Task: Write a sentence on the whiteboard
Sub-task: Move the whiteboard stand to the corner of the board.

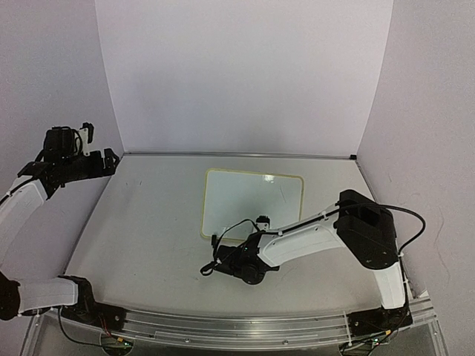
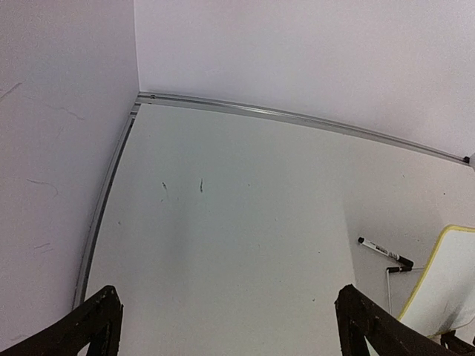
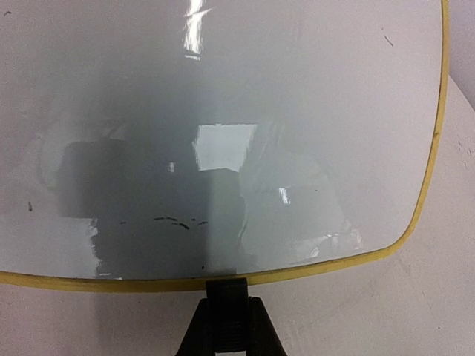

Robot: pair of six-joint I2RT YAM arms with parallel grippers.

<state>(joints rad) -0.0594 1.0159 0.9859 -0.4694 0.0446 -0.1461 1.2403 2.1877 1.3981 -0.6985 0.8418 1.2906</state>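
Observation:
The whiteboard [image 1: 252,200] is raised and tilted mid-table, glossy white with a pale-yellow rim [image 3: 356,259]. Its face [image 3: 312,89] shows no sentence, only smears and a few short dark dashes [image 3: 178,219]. My right gripper [image 3: 226,288] is shut, its black tips pressed together right at the board's near rim. A ribbed black block shows between them, and I cannot tell whether it belongs to the fingers. My left gripper [image 2: 228,300] is wide open and empty, raised at the far left [image 1: 104,159], well away from the board. A corner of the board [image 2: 445,282] shows in the left wrist view.
A white marker with a black cap [image 2: 384,252] lies on the table just left of the board. White walls close the back and both sides, with a metal rail [image 2: 297,117] along the back. The right arm [image 1: 312,233] stretches across the board's near edge.

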